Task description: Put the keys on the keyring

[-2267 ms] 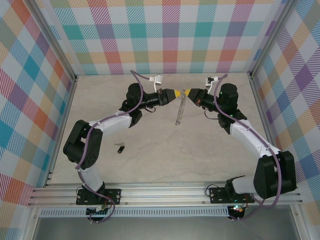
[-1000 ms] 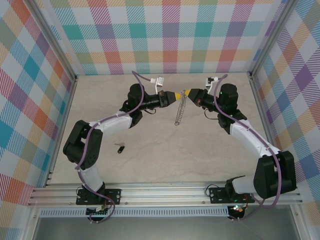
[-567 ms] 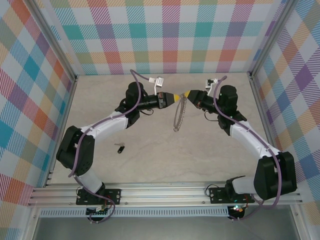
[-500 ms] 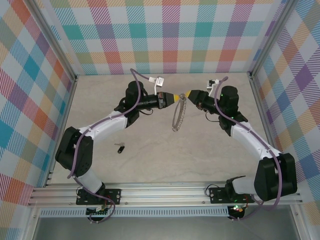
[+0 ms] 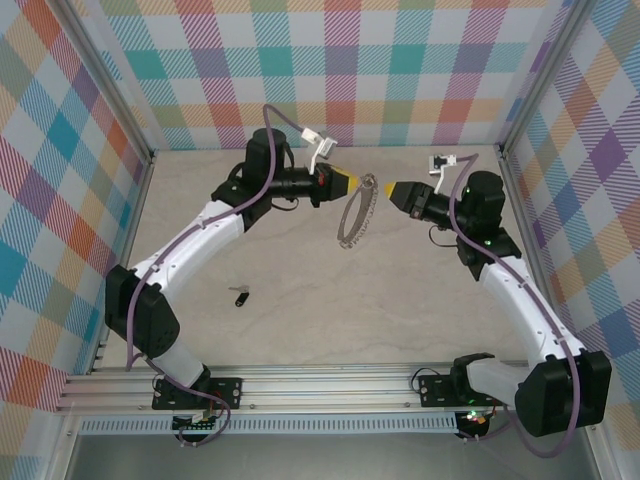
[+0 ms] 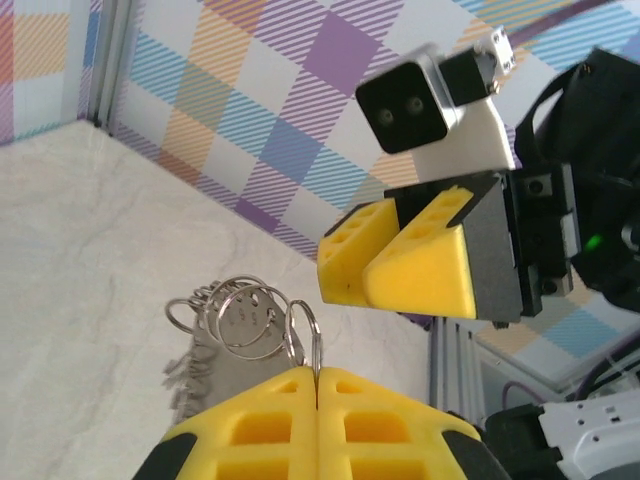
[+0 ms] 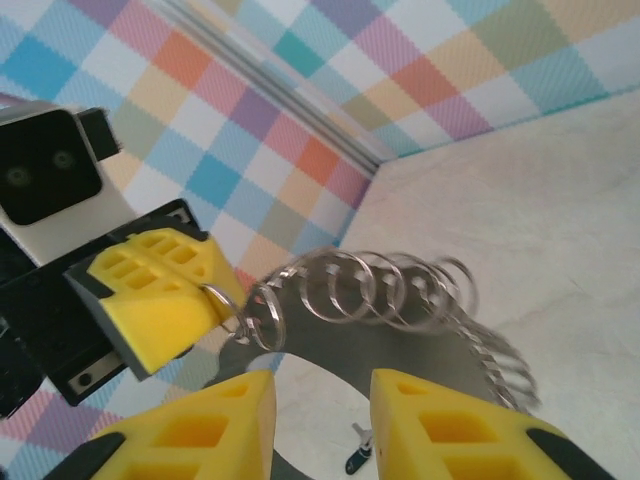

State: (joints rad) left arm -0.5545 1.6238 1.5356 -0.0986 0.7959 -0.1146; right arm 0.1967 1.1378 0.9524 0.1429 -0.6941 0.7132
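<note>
Finding: the handover is complete. The left gripper is clamped shut on a small loop at the top of the keyring, which hangs from it alone above the desk. The right gripper stands just beside the ring with its jaws parted and nothing between them.

Significance, as a judgement: the right arm is now free to fetch the key, which lies on the desk near the left arm, well apart from the ring. No key is threaded yet.

Comparison: a couple of seconds earlier both grippers met at the top of the ring. Since then the right has let go and drawn back, the left arm has risen a little with the ring, and the key has not moved.
</note>
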